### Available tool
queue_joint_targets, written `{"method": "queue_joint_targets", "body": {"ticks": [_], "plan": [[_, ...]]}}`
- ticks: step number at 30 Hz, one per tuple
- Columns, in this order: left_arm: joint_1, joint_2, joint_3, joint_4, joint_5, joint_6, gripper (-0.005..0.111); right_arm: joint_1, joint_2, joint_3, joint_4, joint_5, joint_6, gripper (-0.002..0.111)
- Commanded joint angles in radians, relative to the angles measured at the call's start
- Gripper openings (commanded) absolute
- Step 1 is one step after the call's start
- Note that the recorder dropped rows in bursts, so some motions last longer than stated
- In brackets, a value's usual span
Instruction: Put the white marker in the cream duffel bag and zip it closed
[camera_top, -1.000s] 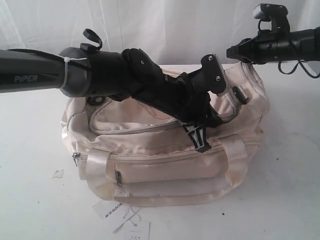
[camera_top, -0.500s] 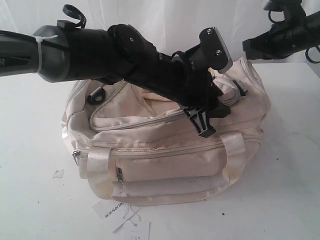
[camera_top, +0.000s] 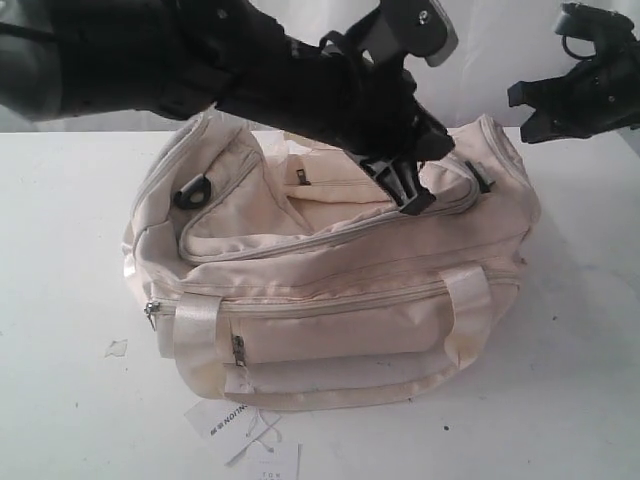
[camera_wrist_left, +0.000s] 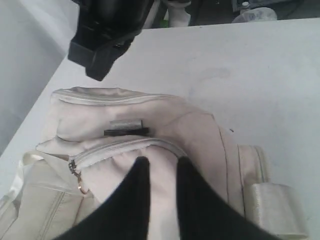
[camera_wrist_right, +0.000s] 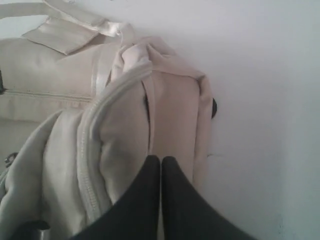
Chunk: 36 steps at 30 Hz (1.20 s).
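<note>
Left gripper (camera_wrist_left: 161, 169) is seen with its black fingers (camera_wrist_left: 139, 180) parted by a narrow gap and nothing held between them, over the top panel of the cream duffel bag (camera_top: 330, 300) beside a grey zipper (camera_wrist_left: 125, 145); whether the tips touch the fabric cannot be told. Right gripper (camera_wrist_right: 160, 165) is shown with its fingers pressed together, empty, above the bag's right end. The bag is laid on the white table (camera_top: 60, 250), with paper hang tags (camera_top: 240, 425) just in front of it.
</note>
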Motion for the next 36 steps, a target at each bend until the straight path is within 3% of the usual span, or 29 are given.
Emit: {"method": "queue_joint_targets", "body": {"ticks": [1, 6, 13, 17, 21, 23, 25, 27, 29, 36], "plan": [[0.057, -0.051, 0.006, 0.170, 0.095, -0.197, 0.000, -0.049, -0.022, 0.000, -0.043, 0.063, 0.083, 0.001], [0.214, -0.096, 0.006, 0.485, 0.231, -0.572, 0.000, -0.118, -0.038, 0.002, -0.142, 0.046, 0.280, 0.001], [0.420, -0.163, 0.006, 0.512, 0.208, -0.829, 0.000, -0.169, -0.122, 0.002, -0.156, -0.125, 0.430, 0.001], [0.603, -0.165, 0.047, 0.513, 0.221, -0.981, 0.000, -0.175, -0.150, 0.002, -0.227, -0.193, 0.559, 0.001], [0.786, -0.165, 0.165, 0.520, 0.213, -1.120, 0.000, -0.184, -0.150, 0.029, -0.392, -0.202, 0.683, 0.001], [0.931, -0.184, 0.213, 0.520, 0.254, -1.203, 0.000, -0.239, -0.155, 0.047, -0.482, -0.172, 0.996, 0.001], [1.034, -0.222, 0.215, 0.503, 0.240, -1.252, 0.000, -0.280, -0.185, 0.047, -0.482, -0.206, 1.107, 0.001], [1.116, -0.284, 0.215, 0.478, 0.161, -1.252, 0.000, -0.296, -0.245, 0.047, -0.482, -0.315, 1.037, 0.001], [1.153, -0.353, 0.215, 0.484, 0.051, -1.234, 0.000, -0.296, -0.322, 0.047, -0.485, -0.414, 0.890, 0.001], [1.151, -0.538, 0.220, 0.518, -0.115, -1.213, 0.000, -0.286, -0.551, 0.128, -0.485, -0.567, 0.440, 0.001]]}}
